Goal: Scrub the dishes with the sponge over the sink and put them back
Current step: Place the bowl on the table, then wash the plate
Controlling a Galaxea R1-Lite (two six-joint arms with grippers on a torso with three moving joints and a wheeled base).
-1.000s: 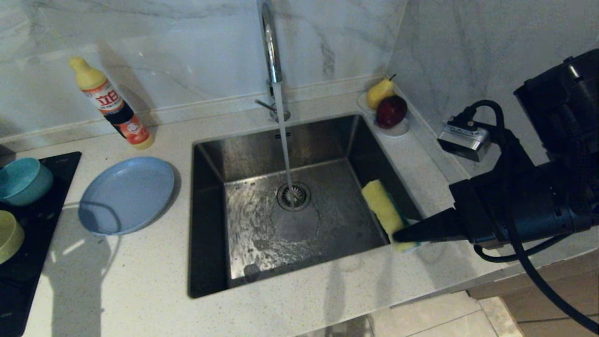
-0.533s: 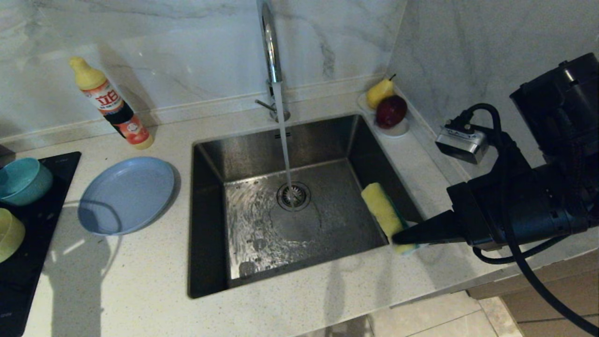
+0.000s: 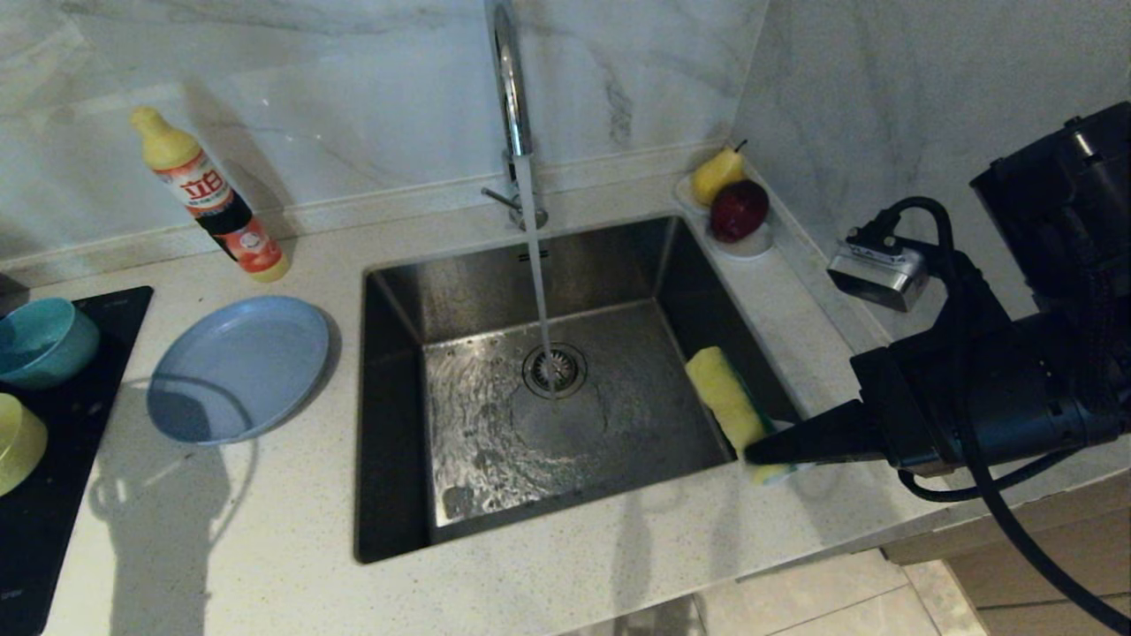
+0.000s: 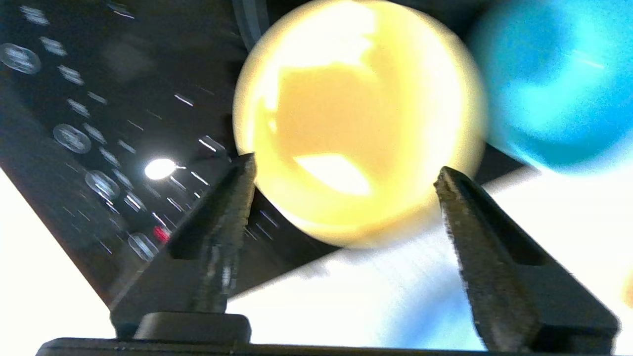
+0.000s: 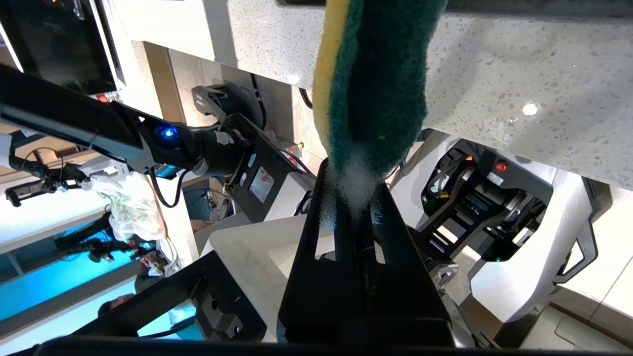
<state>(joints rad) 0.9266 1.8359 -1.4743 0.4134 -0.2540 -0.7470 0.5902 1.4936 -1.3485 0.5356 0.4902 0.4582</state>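
Sponge (image 3: 726, 393) pinched by right gripper (image 3: 758, 453), long axis toward eleven o'clock over sink (image 3: 389, 424); left gripper (image 4: 346, 175) wide open at yellow bowl (image 4: 358, 118).

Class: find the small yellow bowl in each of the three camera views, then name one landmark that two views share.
Head view: the small matte yellow bowl sits at the far left edge, partly cut off, on the black cooktop.
Left wrist view: it fills the upper centre, beyond the open left hand.
Right wrist view: not in it.
Shared landmark: the small teal-blue bowl, beside the yellow one in both views.
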